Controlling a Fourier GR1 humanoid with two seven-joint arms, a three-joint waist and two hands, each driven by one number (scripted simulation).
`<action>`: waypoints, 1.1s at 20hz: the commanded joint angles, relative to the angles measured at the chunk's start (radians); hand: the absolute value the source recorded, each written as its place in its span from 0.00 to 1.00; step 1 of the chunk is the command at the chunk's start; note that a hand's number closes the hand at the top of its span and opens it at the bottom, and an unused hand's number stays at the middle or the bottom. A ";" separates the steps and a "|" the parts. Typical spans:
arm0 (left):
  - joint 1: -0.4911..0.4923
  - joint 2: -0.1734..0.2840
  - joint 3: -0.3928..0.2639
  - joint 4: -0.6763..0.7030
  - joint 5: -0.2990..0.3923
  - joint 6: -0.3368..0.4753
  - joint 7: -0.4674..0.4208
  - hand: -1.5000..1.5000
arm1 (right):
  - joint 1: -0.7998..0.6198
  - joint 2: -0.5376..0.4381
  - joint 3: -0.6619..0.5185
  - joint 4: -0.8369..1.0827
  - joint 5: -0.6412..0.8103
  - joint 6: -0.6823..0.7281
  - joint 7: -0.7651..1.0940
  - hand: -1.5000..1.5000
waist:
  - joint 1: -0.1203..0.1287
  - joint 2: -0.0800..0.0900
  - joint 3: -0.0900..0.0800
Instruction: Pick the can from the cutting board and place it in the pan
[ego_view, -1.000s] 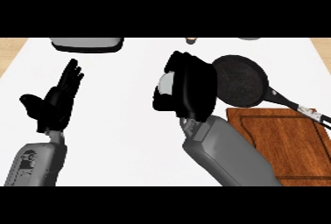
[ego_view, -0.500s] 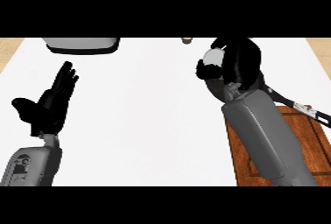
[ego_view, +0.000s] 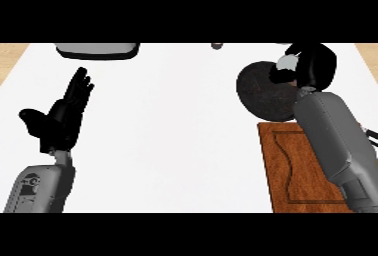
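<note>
One pan (ego_view: 264, 96), one cutting board (ego_view: 295, 170), one can (ego_view: 286, 64) and two hands are seen on the counter (ego_view: 170, 140).

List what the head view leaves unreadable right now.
- Can: mostly wrapped by the right robot hand; only a pale patch shows.
- Pan: right part hidden by hand and forearm.
- Cutting board: right side behind forearm.
- Small dark item, top edge: too small.

One head view, steeply down on the counter (ego_view: 170, 150), seemingly fairly close
</note>
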 joint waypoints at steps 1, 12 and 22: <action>0.022 0.020 0.011 -0.047 0.030 -0.037 0.003 0.50 | -0.045 -0.066 -0.089 0.224 -0.056 -0.074 -0.170 1.00 | 0.022 0.005 0.001; -0.020 -0.009 -0.002 -0.009 0.017 -0.016 0.010 0.50 | -0.051 -0.011 -0.317 0.416 -0.372 0.127 -0.458 0.00 | 0.022 0.015 0.004; -0.017 -0.001 0.005 -0.009 0.003 -0.010 0.013 0.50 | -0.057 -0.002 -0.448 0.438 -0.486 0.003 -0.778 0.00 | 0.010 0.003 0.002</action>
